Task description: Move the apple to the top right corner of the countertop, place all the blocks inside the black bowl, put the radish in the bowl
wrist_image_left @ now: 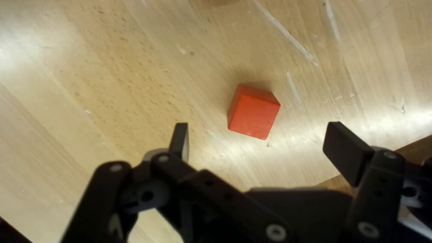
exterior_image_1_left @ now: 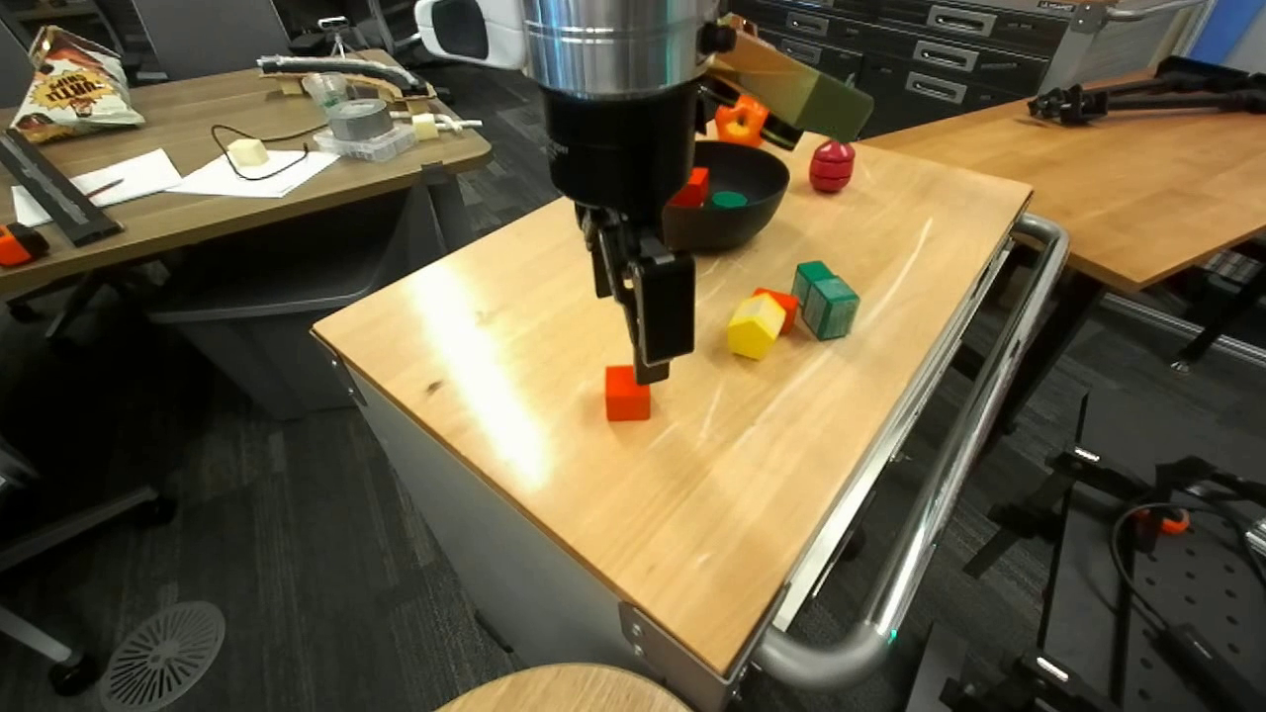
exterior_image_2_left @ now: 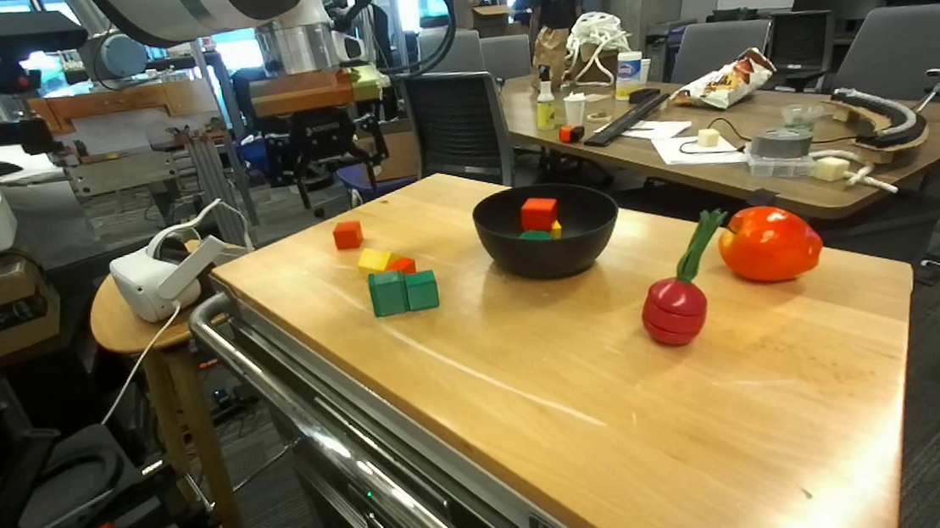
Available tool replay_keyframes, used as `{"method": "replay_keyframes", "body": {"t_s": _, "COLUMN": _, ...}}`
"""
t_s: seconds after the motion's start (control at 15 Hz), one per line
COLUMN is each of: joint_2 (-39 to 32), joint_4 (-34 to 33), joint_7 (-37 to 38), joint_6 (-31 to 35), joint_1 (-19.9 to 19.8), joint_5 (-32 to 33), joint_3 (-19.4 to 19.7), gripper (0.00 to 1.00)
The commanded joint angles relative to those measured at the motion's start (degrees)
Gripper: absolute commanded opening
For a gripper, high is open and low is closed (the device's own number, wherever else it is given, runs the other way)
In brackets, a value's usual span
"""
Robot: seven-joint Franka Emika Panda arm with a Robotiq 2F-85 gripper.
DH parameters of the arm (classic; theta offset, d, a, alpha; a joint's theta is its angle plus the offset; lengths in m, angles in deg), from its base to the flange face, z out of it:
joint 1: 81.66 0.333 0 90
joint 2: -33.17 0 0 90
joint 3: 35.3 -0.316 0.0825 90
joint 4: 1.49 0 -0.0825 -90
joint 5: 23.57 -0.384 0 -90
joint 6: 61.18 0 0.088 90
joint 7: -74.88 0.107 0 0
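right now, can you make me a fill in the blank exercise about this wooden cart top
The black two-fingered tool in the wrist view is ____, not shut.
On the light wooden countertop, outside the round matte black bowl, small green cube-shaped blocks number ____.
The small round dark-red radish has leaves coloured ____.
Missing words: open; two; green.

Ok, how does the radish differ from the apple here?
The radish is deep red; the apple is brighter orange-red. The radish carries a green leafy top; the apple shows no leaves. The radish's body is smaller than the apple's. Both rest on the countertop, outside the black bowl.
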Motion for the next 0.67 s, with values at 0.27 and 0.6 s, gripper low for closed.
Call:
{"method": "replay_keyframes", "body": {"t_s": 0.27, "joint_2": -4.8, "joint_4": -1.8, "joint_7": 8.2, "joint_6": 5.6, "joint_1": -0.7, "joint_5": -2.0, "joint_3": 1.1, "gripper": 1.0}}
{"method": "replay_keyframes", "body": {"t_s": 0.6, "joint_2": -5.9, "joint_4": -2.5, "joint_7": 10.7, "joint_6": 4.2, "joint_1": -0.6, "joint_5": -1.3, "joint_3": 1.5, "gripper": 0.87}}
